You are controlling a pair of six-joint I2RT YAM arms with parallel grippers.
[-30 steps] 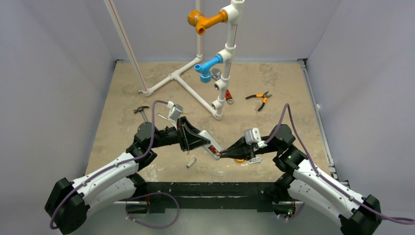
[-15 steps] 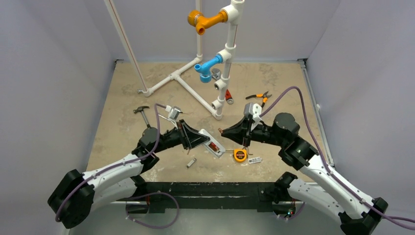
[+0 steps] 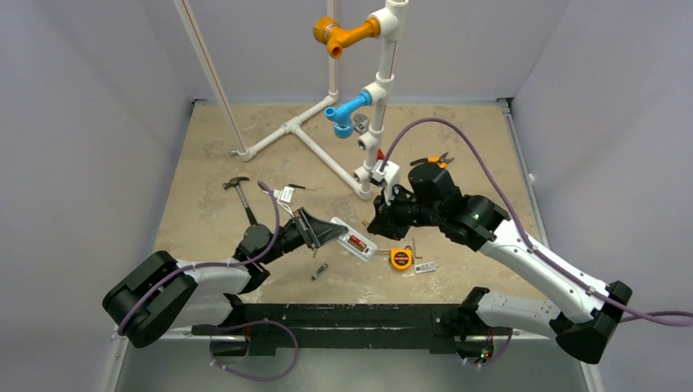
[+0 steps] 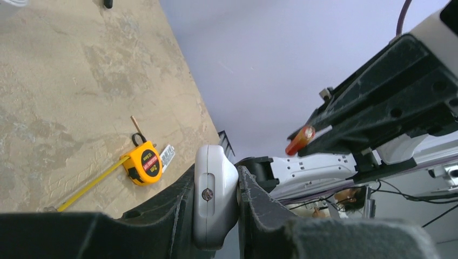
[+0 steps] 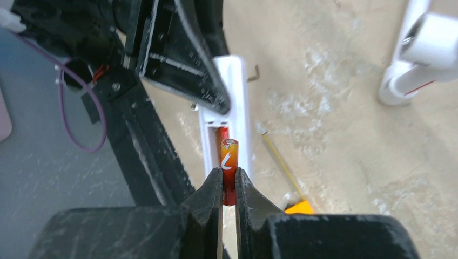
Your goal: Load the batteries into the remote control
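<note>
Nearest the arm bases, the left gripper [image 4: 216,181] is pinching the remote control [image 5: 237,116] by its front and back faces. That grip covers only one end of the handset's back, and the open battery bay is turned up toward the other arm. The remote is held well clear of the table [image 3: 204,163]. One red seated cell [image 5: 222,135] lies in the bay, apparently leaving room for a second.

Just beyond and above, the right gripper [image 5: 228,181] is pressed onto a red battery [image 5: 229,159] at its lower half. The upper end is left free and the cell lines up lengthwise with the bay, apart from it, probably so it can go in end first.

An orange tape measure [image 3: 400,259] lies beside the remote. Farther back, well apart from the work, are a hammer [image 3: 239,189], pliers [image 3: 433,162] and a PVC pipe frame [image 3: 315,147].
</note>
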